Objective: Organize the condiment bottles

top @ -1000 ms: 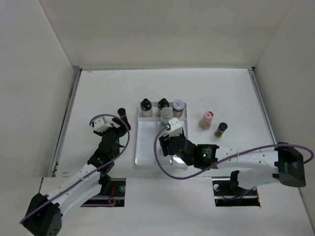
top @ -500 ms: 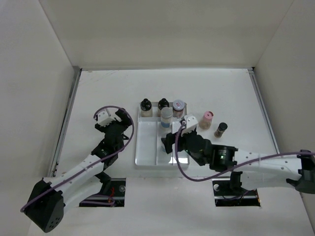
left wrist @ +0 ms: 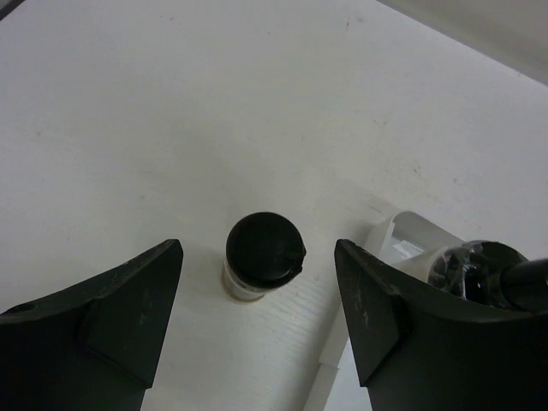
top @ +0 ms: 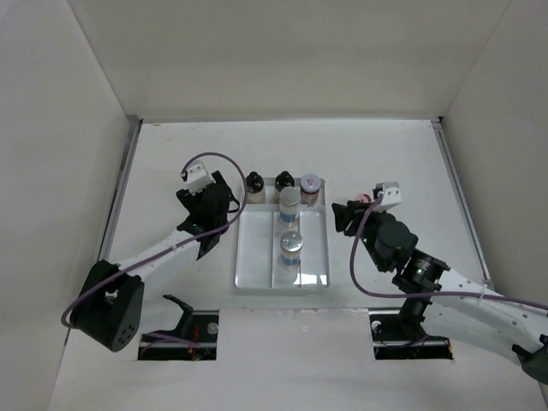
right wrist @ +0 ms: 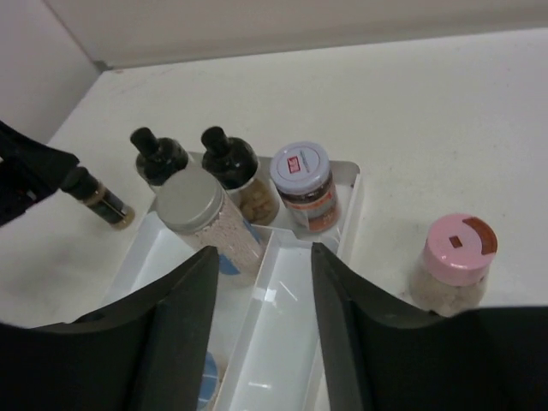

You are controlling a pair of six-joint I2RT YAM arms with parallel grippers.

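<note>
Black fingers of the left gripper (left wrist: 257, 250) stand apart on either side of a black-capped bottle (left wrist: 264, 255), not touching it, just left of the white tray (top: 257, 265). The right gripper (right wrist: 264, 255) is also open, right of the tray beside the pink-lidded jar (right wrist: 461, 257); a blue-labelled bottle (top: 291, 246) stands in the tray, four more bottles (top: 283, 181) at its far end

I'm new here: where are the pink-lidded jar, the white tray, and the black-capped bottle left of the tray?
Pink-lidded jar (right wrist: 461, 242): right wrist view, on its lid.
Tray (top: 255, 250): top view, bare floor of its left compartment.
Black-capped bottle (left wrist: 264, 247): left wrist view, on its cap.
</note>
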